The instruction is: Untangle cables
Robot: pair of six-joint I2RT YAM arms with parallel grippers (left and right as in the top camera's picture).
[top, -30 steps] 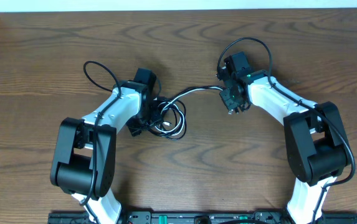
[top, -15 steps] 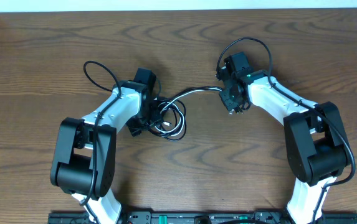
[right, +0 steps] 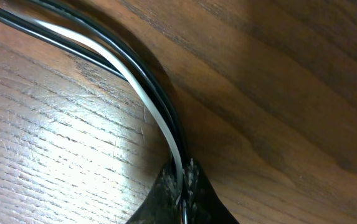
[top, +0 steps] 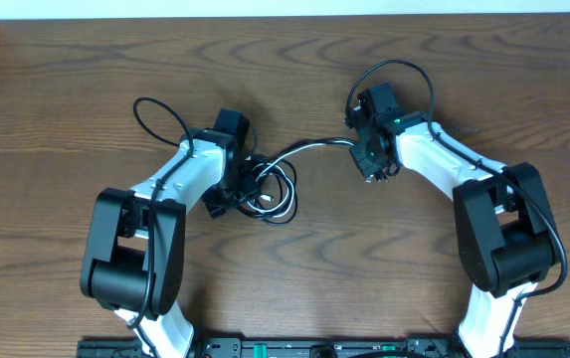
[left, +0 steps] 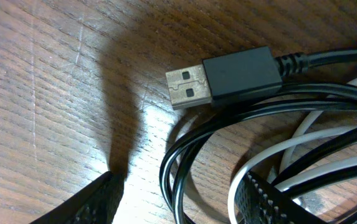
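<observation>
Both arms reach forward with elbows bent, wrists turned inward toward each other. The left arm (top: 180, 179) holds the left gripper (top: 241, 189) low, its fingers (left: 97, 199) spread apart. The right arm (top: 434, 159) tips the right gripper (top: 366, 155) downward, its fingers pinched together on the cables (right: 147, 99).

Left gripper (left: 179, 205): the gap between the jaws is partly blocked by looped cables (left: 184, 155), black and white, crowding one finger. A USB plug (left: 228, 74) lies just ahead of the jaws. Bare table (left: 53, 81) beyond the plug's metal end is passable. Right gripper (right: 181, 193): jaws pinched on the cables, which curve away toward the left gripper; open wood flanks both sides.
</observation>
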